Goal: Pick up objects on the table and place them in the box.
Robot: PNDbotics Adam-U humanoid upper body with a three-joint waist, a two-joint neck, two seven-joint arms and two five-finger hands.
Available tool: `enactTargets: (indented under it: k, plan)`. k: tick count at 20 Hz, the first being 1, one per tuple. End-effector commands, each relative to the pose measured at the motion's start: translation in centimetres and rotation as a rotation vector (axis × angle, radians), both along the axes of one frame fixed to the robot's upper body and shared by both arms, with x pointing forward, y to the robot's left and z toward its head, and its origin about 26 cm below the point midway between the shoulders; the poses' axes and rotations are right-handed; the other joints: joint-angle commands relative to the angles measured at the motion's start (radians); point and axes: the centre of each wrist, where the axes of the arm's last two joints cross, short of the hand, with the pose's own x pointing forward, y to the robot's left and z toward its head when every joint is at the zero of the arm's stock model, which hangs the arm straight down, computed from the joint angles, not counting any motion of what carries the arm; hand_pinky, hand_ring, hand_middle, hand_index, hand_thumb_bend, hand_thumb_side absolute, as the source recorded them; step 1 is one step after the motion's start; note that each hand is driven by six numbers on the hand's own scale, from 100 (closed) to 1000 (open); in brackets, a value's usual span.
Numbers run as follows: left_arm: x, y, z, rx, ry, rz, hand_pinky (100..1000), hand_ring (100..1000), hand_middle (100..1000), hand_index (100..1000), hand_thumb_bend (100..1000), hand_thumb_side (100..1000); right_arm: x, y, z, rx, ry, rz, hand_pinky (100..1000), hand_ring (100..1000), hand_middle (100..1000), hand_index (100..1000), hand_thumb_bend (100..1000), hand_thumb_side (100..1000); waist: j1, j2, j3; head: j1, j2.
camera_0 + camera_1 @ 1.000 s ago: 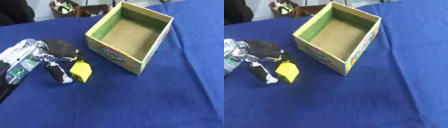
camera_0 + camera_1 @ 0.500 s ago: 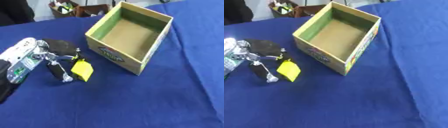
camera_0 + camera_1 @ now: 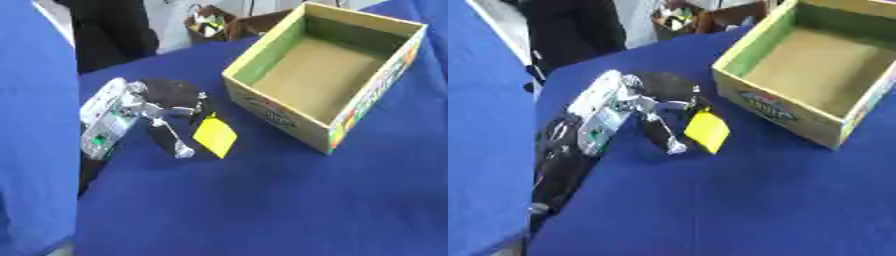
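Blue-covered table (image 3: 262, 210): open cardboard box (image 3: 325, 85) at far right, yellow object (image 3: 215, 136) just left of it, apart.

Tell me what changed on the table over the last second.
Mostly the camera: the whole picture has tilted and shifted, so the box only seems to move. The left hand stays at the yellow object, fingers curled about it, much as before; whether it is lifted cannot be told. The box remains empty on the blue cloth.

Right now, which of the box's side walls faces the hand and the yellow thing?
The long wall with the printed label. It faces the left hand and the yellow thing; the other walls of the box face away.
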Motion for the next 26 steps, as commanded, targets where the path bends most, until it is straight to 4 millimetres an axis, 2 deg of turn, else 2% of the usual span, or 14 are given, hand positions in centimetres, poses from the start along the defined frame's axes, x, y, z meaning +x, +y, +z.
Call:
enactTargets:
  k: [1,4,9,14,21,26]
  plan:
    - [-0.9,0.3,2.1,0.073,-0.004,-0.043,168,434,450,381,100,245,-0.4,-0.3,0.7,-0.001,-0.023,-0.007,525,635,603,757,100,581,-0.010,-0.030,0.001,-0.001,0.003]
    - [-1.6,-0.1,3.3,0.038,-0.032,-0.066,152,422,434,363,100,246,-0.4,-0.5,0.7,0.004,-0.023,-0.016,526,635,603,757,100,581,-0.010,-0.037,0.003,-0.004,0.006]
    - [-3.4,-1.0,6.7,-0.051,-0.112,-0.124,125,401,402,354,100,248,-0.4,-0.6,0.7,0.009,-0.021,-0.025,526,635,603,757,100,581,-0.006,-0.040,0.008,-0.003,0.010]
    - [-3.9,-1.4,9.4,-0.139,-0.174,-0.124,100,377,377,340,100,252,-0.5,-0.6,0.6,0.007,-0.020,-0.027,527,634,603,757,100,583,-0.005,-0.039,0.009,-0.003,0.010]
    - [-3.2,-1.4,13.8,-0.379,-0.344,-0.037,100,368,352,315,100,267,-0.3,-0.3,0.9,-0.002,-0.027,-0.007,529,636,604,757,100,582,-0.007,-0.034,0.004,-0.007,0.019]
    - [-2.2,-1.8,15.1,-0.559,-0.405,0.018,100,359,333,284,100,284,-0.1,0.6,1.7,-0.014,-0.052,0.052,531,636,604,757,100,579,-0.004,-0.025,-0.020,0.020,0.011]
